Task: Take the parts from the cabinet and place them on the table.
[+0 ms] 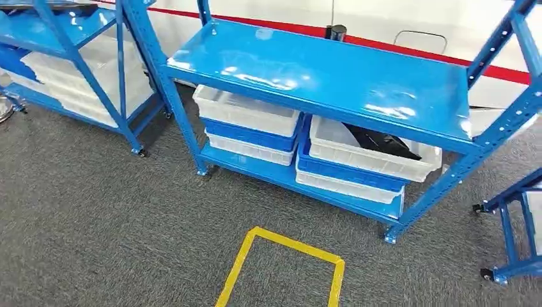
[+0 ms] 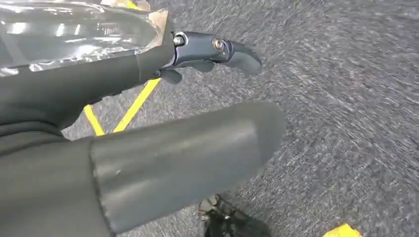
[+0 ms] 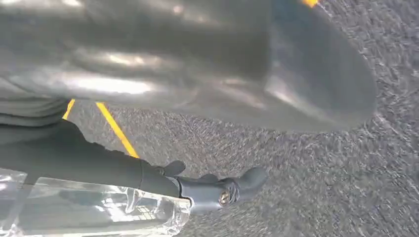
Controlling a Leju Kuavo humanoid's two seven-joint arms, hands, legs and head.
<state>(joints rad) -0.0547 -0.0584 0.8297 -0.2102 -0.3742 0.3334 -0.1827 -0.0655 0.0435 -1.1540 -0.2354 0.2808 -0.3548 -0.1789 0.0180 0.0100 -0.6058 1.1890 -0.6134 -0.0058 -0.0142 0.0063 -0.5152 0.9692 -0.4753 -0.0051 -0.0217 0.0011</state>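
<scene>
Black part (image 1: 382,142) lay in white bin (image 1: 374,157) on cabinet (image 1: 319,77) lower shelf, at 2 o'clock from yellow floor square (image 1: 281,268). No readable writing seen. Left hand (image 2: 148,143) hung over grey carpet (image 2: 346,98), fingers apart, plastic-wrapped arm; right hand (image 3: 197,74) likewise, released. Lower shelf held two stacks, white and blue bins.
</scene>
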